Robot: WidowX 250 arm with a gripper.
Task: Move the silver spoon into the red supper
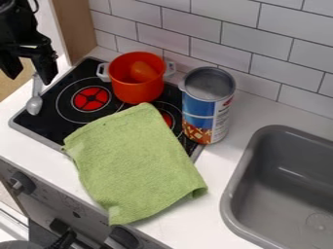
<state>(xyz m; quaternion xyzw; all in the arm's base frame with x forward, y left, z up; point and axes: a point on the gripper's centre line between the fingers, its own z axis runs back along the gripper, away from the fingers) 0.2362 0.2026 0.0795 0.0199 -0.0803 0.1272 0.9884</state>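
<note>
Spoon [34,105] lies near the wide-spread gripper [29,77], handle end unclear; red pot [138,91] holds an indistinct orange object [143,71]; green towel [133,165] partly hides one burner [168,119]

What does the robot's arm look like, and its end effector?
The arm is black, with a thin black cable curving beside it. The end effector is black too, with a wide crossbar and two chunky, tapering fingers.
</note>
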